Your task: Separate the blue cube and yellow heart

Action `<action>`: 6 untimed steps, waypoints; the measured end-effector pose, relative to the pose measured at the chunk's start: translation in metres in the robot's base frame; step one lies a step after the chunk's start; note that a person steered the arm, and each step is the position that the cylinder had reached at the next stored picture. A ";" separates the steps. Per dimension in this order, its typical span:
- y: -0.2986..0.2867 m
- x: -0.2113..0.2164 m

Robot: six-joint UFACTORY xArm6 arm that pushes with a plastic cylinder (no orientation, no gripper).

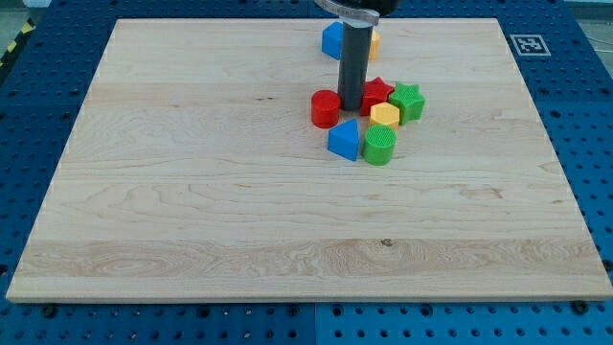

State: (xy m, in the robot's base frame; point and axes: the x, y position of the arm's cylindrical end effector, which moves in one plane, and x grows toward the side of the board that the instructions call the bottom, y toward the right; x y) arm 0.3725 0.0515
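The blue cube (331, 39) sits near the view's top edge of the wooden board (192, 192). The yellow heart (374, 42) is just to its right, mostly hidden behind my dark rod; whether the two touch is hidden. My tip (351, 107) rests lower on the board, between a red cylinder (326, 109) on its left and a red star (377, 92) on its right. The tip is well below the blue cube and the yellow heart.
A cluster lies around the tip: a green star (408, 100), a yellow hexagon-like block (385, 116), a blue wedge-like block (344, 140) and a green cylinder (380, 145). A blue perforated table surrounds the board.
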 end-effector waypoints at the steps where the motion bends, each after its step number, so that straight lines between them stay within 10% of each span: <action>1: 0.000 -0.035; 3: -0.005 -0.106; 6: 0.075 -0.063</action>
